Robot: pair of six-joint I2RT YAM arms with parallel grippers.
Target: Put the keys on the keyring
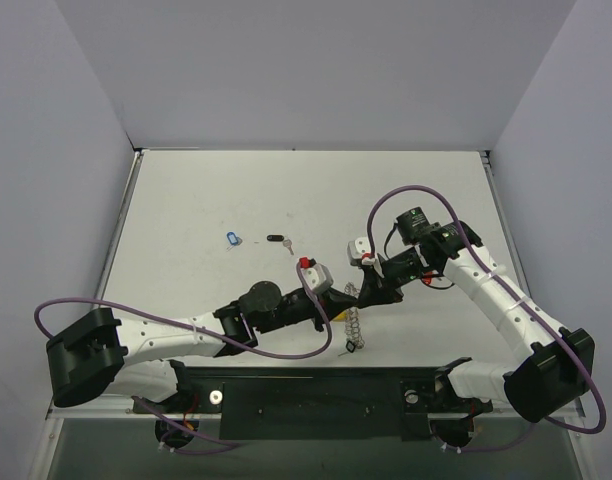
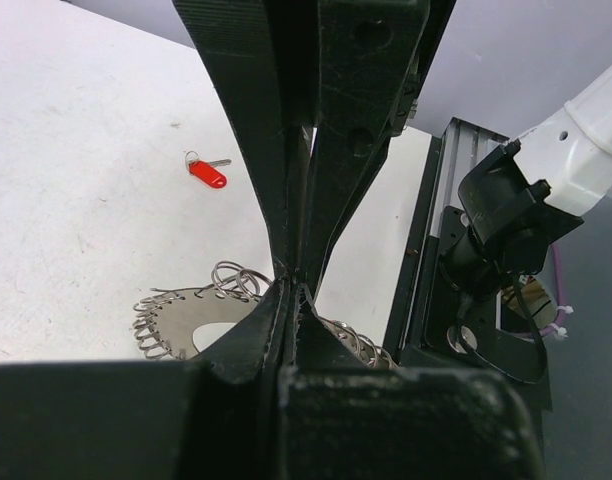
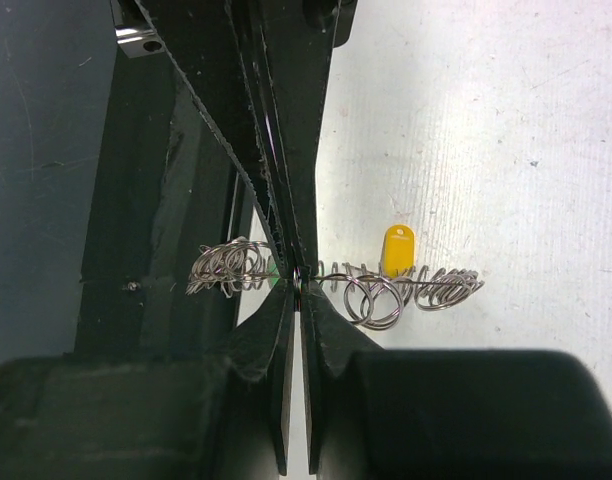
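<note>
My white table is boxed in by pale grey walls. Toward its middle a blue key and a black key lie near each other, and a red key lies apart from the keyring. The keyring sits near the front edge, between my two tools. My left gripper is pinched tight on its rim, and my right gripper is clamped on its wire loops, with a yellow key just beside them.
</note>
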